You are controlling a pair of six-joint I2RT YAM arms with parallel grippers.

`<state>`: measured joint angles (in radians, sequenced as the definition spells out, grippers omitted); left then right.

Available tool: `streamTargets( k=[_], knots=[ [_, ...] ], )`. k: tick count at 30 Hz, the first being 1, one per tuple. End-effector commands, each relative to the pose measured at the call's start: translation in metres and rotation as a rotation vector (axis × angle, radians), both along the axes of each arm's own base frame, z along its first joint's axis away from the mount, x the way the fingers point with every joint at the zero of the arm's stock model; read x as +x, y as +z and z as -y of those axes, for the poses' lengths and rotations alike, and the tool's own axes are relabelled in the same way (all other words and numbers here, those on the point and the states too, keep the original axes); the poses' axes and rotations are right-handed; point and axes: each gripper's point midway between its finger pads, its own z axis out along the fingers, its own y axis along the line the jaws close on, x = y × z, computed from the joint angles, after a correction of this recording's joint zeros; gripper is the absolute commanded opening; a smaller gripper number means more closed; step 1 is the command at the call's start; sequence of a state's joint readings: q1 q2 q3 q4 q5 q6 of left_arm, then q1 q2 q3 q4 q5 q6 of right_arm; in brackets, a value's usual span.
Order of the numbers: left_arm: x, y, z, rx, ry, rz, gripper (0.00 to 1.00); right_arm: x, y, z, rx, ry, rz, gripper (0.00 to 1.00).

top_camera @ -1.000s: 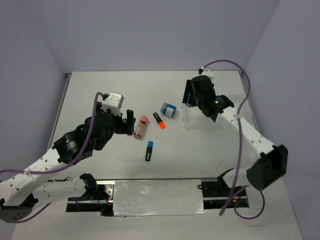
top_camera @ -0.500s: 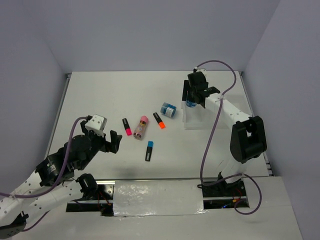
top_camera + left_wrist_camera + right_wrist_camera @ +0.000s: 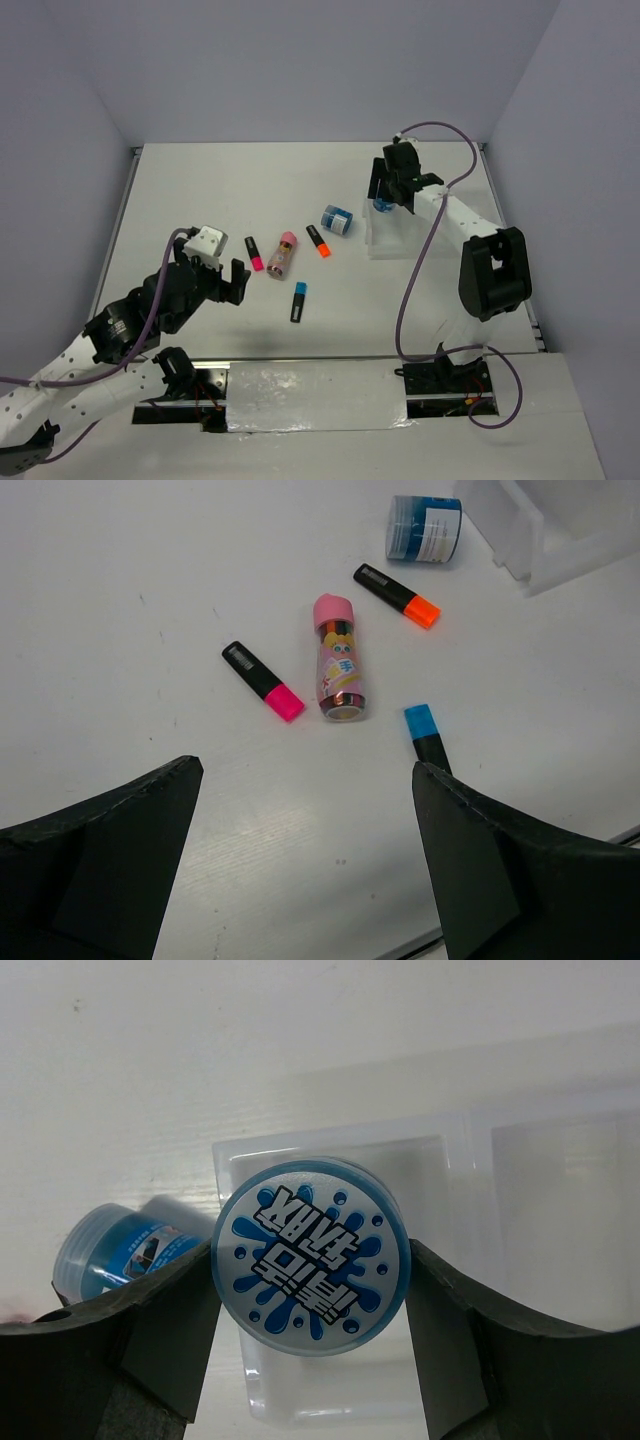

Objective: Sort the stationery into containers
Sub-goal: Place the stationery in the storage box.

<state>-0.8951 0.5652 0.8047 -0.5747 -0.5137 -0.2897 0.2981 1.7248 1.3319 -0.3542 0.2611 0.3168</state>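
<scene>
My right gripper (image 3: 311, 1262) is shut on a round blue jar (image 3: 311, 1230) and holds it over the end compartment of the clear three-part tray (image 3: 455, 1132), at the tray's far left corner (image 3: 372, 213) in the top view. A second blue jar (image 3: 337, 219) lies left of the tray. An orange-capped highlighter (image 3: 318, 240), a pink-capped clear bottle (image 3: 283, 254), a pink-capped highlighter (image 3: 253, 253) and a blue-capped highlighter (image 3: 298, 301) lie mid-table. My left gripper (image 3: 228, 283) is open and empty, near and left of them; its wrist view shows the bottle ahead.
The tray's other compartments (image 3: 560, 1210) show nothing in them. The table's raised rim (image 3: 128, 190) runs along the left. The right arm's purple cable (image 3: 440, 130) loops above the tray. The second jar also shows in the right wrist view (image 3: 115, 1250).
My left gripper has drawn back toward me from the pink highlighter, which now lies uncovered on the table. My right arm has swung its elbow in, keeping the jar over the tray.
</scene>
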Motion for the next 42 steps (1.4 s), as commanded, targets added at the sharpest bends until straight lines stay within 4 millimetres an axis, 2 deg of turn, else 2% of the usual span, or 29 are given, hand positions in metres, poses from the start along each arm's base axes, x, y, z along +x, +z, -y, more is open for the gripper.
streamTargets(
  k=[1,9,12,17,22,24,26,27,28,31,33,38,39,41,42],
  knots=[
    [0.002,0.015,0.002,-0.044,-0.008,0.044,0.99,0.015,0.010,-0.002,0.052,-0.003,0.076,0.28],
    [0.003,0.014,0.003,-0.043,-0.011,0.039,0.99,0.012,0.001,0.002,0.053,-0.022,0.073,0.30],
    [0.003,0.013,0.004,-0.040,-0.014,0.037,0.99,0.010,-0.006,0.004,0.050,-0.025,0.062,0.40],
    [0.003,0.013,0.004,-0.041,-0.012,0.034,0.99,0.007,-0.026,0.007,0.035,-0.030,0.026,0.45],
    [0.003,0.012,0.005,-0.038,-0.017,0.032,0.99,0.010,-0.026,0.005,0.050,-0.017,0.048,0.51],
    [0.003,0.010,0.006,-0.032,-0.016,0.026,0.99,0.011,-0.026,0.005,0.045,-0.015,0.046,0.61],
    [0.003,0.010,0.006,-0.033,-0.016,0.024,0.99,0.012,-0.023,0.005,0.041,-0.013,0.048,0.70],
    [0.003,0.010,0.006,-0.033,-0.016,0.024,0.99,0.012,-0.022,0.005,0.040,-0.015,0.049,0.71],
    [0.003,0.011,0.006,-0.035,-0.016,0.026,0.99,0.012,-0.020,0.005,0.042,-0.013,0.051,0.83],
    [0.003,0.011,0.006,-0.037,-0.018,0.028,0.99,0.011,-0.012,0.004,0.052,-0.008,0.066,0.84],
    [0.003,0.010,0.006,-0.037,-0.018,0.026,0.99,0.010,-0.003,0.003,0.063,-0.006,0.087,1.00],
    [0.004,0.011,0.007,-0.043,-0.011,0.021,0.99,0.007,0.013,0.003,0.071,-0.006,0.105,1.00],
    [0.005,0.011,0.008,-0.049,-0.009,0.020,0.99,0.005,0.028,0.004,0.082,-0.005,0.138,1.00],
    [0.007,0.016,0.007,-0.089,0.023,0.016,0.99,-0.002,0.040,0.003,0.107,-0.001,0.166,1.00],
    [0.010,0.016,0.008,-0.099,0.042,0.002,0.99,-0.010,0.056,0.005,0.120,-0.002,0.201,1.00]
  ],
)
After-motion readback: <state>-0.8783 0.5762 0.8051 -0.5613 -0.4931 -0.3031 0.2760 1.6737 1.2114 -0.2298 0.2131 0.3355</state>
